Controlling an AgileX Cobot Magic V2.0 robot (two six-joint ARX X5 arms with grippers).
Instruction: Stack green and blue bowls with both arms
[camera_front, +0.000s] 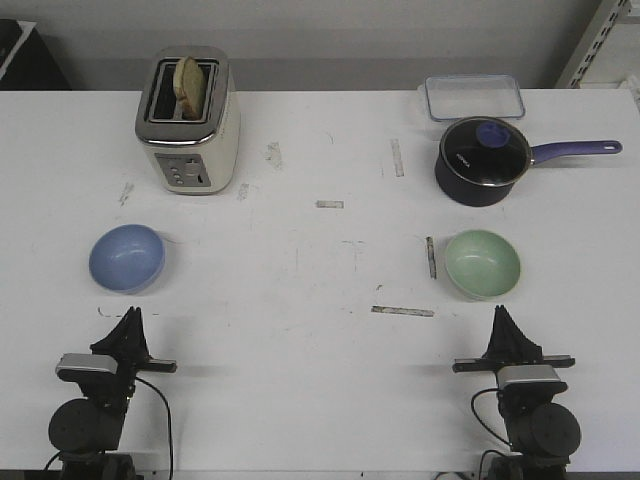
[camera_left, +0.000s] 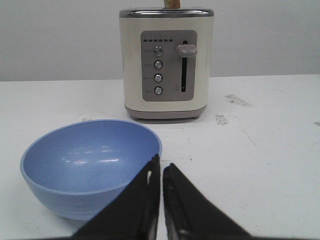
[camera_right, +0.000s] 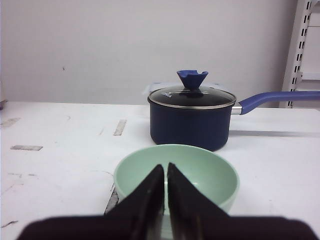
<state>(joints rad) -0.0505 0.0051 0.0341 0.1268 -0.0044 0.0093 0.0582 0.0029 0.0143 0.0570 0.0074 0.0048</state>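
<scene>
Blue bowl (camera_front: 127, 258) and green bowl (camera_front: 482, 264) sit well apart on tabletop (camera_front: 320, 260). Left pincer (camera_front: 130, 316) and right pincer (camera_front: 501, 317) both closed narrow, holding nothing.

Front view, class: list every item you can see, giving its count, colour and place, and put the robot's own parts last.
Table: one, white with scuffs and tape marks, under everything.
Toaster: one, cream and silver, far left, a slice of bread standing in a slot.
Pot: one, dark navy with glass lid and blue handle, far right.
Container: one, clear plastic, behind the pot.
Blue bowl: one, periwinkle, left, in front of the toaster.
Green bowl: one, pale mint, right, in front of the pot.
Left gripper: one, black, shut, near the blue bowl.
Right gripper: one, black, shut, near the green bowl.
</scene>
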